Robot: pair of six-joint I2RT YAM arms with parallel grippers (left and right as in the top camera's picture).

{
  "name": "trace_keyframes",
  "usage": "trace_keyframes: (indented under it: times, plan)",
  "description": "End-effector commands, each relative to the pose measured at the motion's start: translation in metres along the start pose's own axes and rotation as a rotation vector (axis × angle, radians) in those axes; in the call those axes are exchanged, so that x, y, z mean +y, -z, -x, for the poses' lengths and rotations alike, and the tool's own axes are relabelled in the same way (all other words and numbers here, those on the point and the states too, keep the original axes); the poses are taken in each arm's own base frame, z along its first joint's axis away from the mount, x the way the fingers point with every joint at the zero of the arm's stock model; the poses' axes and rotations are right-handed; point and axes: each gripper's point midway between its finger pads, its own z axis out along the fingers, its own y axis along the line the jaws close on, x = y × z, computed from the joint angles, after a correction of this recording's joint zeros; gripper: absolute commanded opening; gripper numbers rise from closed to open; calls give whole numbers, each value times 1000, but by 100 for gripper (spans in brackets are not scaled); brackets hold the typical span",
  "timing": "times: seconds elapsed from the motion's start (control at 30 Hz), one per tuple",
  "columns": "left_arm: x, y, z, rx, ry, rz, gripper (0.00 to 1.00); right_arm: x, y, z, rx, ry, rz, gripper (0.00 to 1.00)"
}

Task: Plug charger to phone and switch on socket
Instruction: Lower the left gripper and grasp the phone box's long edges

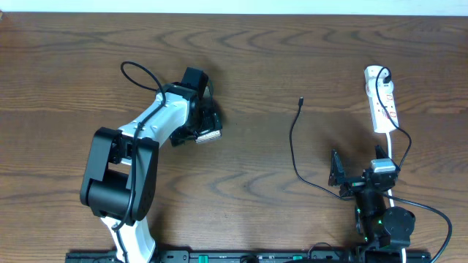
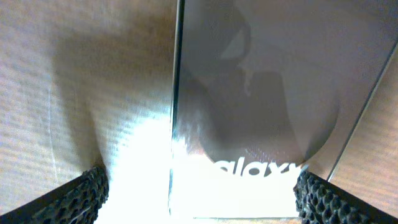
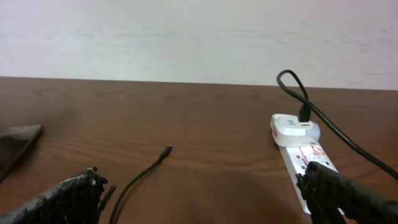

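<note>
The phone (image 2: pixel 267 93) lies flat on the table, its glossy dark face with white "Galaxy" lettering filling the left wrist view. My left gripper (image 2: pixel 199 199) is open with a finger on each side of the phone's near end. The left finger stands clear of the phone's edge. From overhead the left gripper (image 1: pixel 203 120) covers most of the phone (image 1: pixel 209 135). The charger cable's tip (image 1: pixel 300 101) lies loose mid-table, also in the right wrist view (image 3: pixel 166 151). The socket (image 1: pixel 382 102) lies at the far right with a black plug (image 3: pixel 304 116) in it. My right gripper (image 1: pixel 358 179) is open and empty.
The charger cable (image 1: pixel 294 146) curves from its tip down toward the right arm's base and passes near the right gripper's left finger (image 3: pixel 127 186). The white cord (image 1: pixel 395 157) runs from the power strip (image 3: pixel 305 149) toward the front edge. A pale wall stands behind the table.
</note>
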Motion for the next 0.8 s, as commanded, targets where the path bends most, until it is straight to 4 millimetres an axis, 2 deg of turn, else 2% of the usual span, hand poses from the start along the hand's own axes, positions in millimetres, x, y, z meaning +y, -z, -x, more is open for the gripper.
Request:
trace_keyframes:
  times: [0.0,0.1,0.27,0.37,0.5,0.63,0.77]
  plan:
    - [35,-34,-33,132,14,134,98,1,0,-1,2,-2,6,99]
    - [29,-36,-24,93,11,111,98,1,0,-1,2,-2,6,99]
    - [8,-38,12,-60,-7,32,98,1,0,-1,2,-2,6,99]
    - [2,-37,23,-106,-9,9,98,1,0,-1,2,-2,6,99]
    - [-5,-36,34,-149,-11,-15,98,1,0,-1,2,-2,6,99]
    - [-2,-35,42,-192,-8,7,98,1,0,-1,2,-2,6,99]
    - [-2,-34,43,-197,-9,7,98,1,0,-1,2,-2,6,99]
